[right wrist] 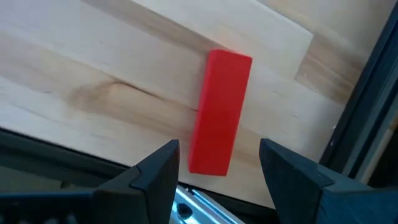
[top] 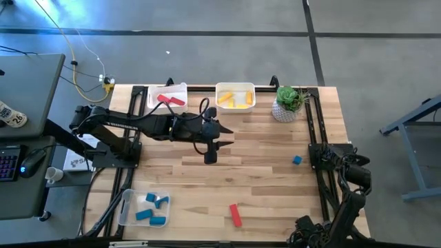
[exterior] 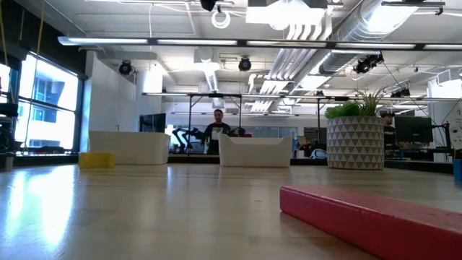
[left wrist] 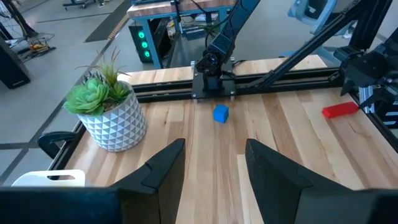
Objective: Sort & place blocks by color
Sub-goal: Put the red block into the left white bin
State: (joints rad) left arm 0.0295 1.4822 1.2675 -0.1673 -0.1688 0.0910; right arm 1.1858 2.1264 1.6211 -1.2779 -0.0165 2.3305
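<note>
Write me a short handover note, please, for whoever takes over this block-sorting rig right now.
Left gripper: jaws open and empty, mid-table. Right gripper: jaws open and empty, reaching for a red block at the table's near right corner.
Done: red blocks in the far left bin, yellow blocks in the bin beside it, blue blocks in the near left bin.
Left: two red blocks on the near edge, one small blue block on the right side.

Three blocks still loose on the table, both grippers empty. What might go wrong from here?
1. The red blocks lie near the table's front edge; a nudge might push one off.
2. The small blue cube sits close to the right arm's base, so reaching it could be cramped.
3. The left tool hangs open mid-table, far from all three.
</note>
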